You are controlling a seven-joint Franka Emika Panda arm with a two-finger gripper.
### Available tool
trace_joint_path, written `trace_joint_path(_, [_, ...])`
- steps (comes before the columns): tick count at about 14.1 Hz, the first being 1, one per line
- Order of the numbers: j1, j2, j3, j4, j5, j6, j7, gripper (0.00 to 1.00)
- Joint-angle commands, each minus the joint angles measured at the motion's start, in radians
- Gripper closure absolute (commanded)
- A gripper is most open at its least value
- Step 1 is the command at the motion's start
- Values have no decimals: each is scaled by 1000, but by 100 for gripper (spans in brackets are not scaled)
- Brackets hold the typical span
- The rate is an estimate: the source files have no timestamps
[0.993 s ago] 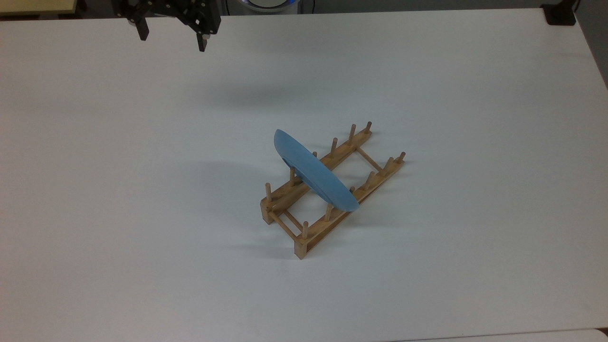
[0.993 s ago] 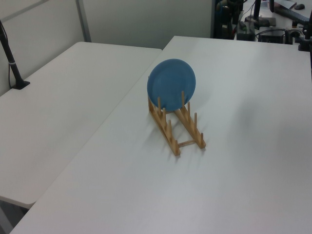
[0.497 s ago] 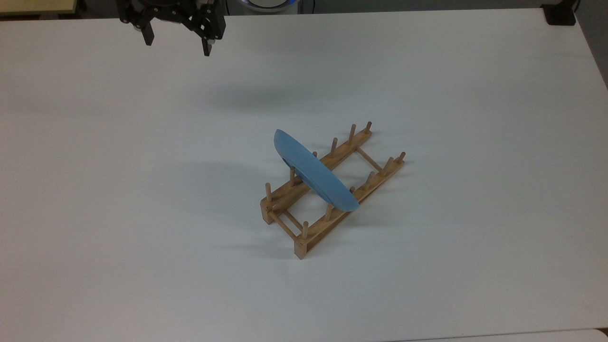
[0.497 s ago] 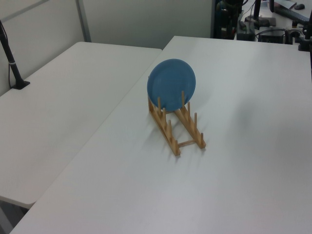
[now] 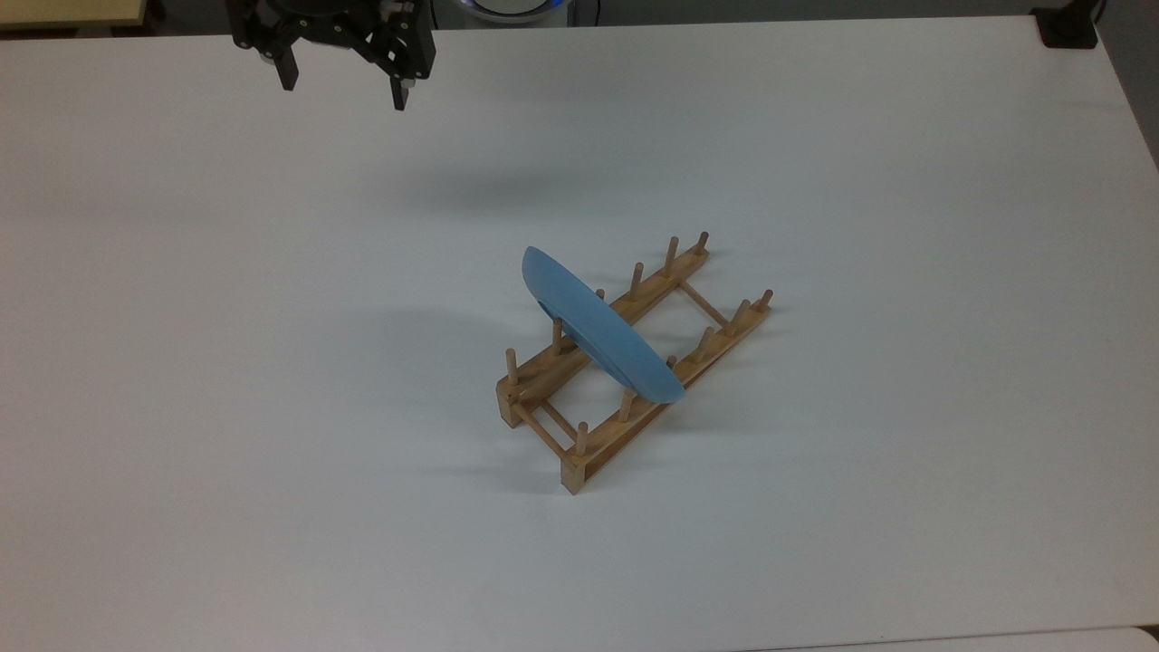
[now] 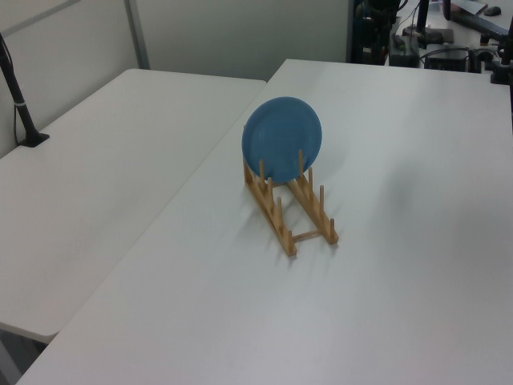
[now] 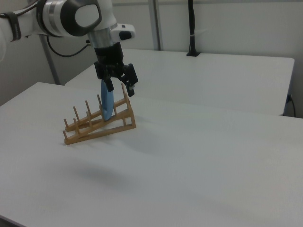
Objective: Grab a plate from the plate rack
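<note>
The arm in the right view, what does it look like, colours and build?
The arm has glossy white rounded shells with grey joint sections. A black gripper hangs from it, with two slim black jaws; a black cable trails behind.

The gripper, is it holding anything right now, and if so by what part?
Nothing is held. The gripper hangs open and empty near the top view's upper left, apart from the plate, which stands on edge in the plate rack.

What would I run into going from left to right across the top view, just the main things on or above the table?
Gripper, open, up at the top view's left → plate standing in the rack → the free end of the plate rack.
</note>
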Motion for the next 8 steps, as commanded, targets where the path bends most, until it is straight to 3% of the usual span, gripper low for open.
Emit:
trace_joint_path(1, [37,-8,-5,6,-18,-3,-18,0])
trace_joint_path(8, [90,10,-5,8,-9,156,8,0])
